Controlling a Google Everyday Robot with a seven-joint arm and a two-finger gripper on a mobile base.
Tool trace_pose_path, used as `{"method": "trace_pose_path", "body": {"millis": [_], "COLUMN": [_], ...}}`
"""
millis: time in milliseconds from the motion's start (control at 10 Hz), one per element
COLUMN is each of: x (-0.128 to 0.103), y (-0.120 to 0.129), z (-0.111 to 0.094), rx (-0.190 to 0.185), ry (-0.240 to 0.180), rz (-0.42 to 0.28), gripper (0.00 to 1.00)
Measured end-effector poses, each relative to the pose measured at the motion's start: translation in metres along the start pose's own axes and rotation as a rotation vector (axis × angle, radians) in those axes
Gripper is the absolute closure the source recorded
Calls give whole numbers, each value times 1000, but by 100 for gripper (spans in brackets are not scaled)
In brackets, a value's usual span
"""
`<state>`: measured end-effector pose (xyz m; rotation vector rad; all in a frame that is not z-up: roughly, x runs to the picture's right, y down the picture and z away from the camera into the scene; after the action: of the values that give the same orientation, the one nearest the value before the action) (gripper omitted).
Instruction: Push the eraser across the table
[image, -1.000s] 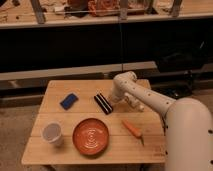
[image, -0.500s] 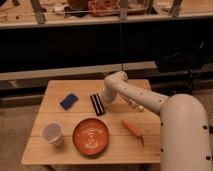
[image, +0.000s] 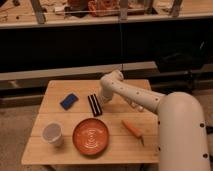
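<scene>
Already the black rectangular eraser (image: 94, 105) had slid leftward in view, to the middle of the pale wooden table (image: 131, 151), so our push was working. Our white gripper (image: 102, 98) sat just beside its right edge; whether open or closed, we couldn't tell.

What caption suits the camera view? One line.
The gripper beside the black eraser on a wooden table, among blue object, cup, orange plate, carrot.

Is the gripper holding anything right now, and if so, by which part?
Nothing appears held. The gripper is down at the right long side of the black eraser, beside it rather than around it; a grip cannot be confirmed.
</scene>
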<state>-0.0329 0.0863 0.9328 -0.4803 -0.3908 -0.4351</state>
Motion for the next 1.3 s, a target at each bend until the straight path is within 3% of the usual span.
{"method": "trace_pose_path", "body": {"millis": [1300], "x": [-69], "y": [-19], "z": [5], "rx": [-23], "ry": [10], "rz": [-170], "gripper": [100]}}
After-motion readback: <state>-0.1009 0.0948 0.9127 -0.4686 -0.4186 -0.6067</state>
